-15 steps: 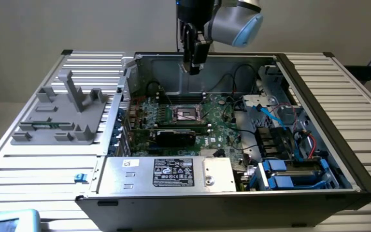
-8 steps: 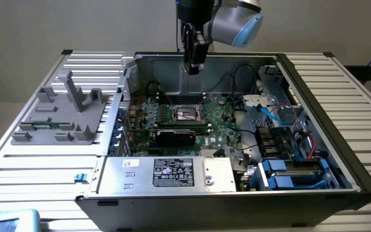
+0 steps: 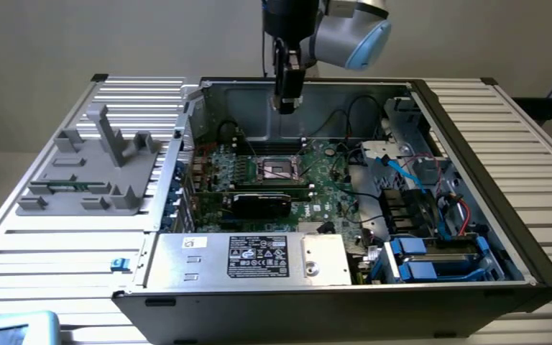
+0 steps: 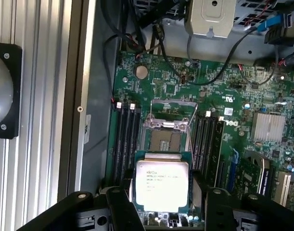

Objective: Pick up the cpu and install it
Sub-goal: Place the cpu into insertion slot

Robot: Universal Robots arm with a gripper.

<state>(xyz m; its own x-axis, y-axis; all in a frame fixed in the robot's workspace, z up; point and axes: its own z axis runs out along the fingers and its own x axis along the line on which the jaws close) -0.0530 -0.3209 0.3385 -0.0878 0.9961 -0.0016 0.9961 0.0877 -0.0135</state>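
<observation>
Here the tool (image 4: 166,199) pinches the cpu (image 4: 162,185) by its edges, high above the motherboard socket (image 4: 164,139).

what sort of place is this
Probably a robotics lab bench set up for PC assembly: an open black desktop computer case lies on a ribbed aluminium table, a grey plastic fixture beside it, and a robot gripper holds a silver square cpu.

The cpu (image 4: 162,185) has a dull, matt silvery metal top; the motherboard (image 4: 159,89) is green and faintly glossy; the table (image 3: 55,251) is ribbed bare metal.
</observation>
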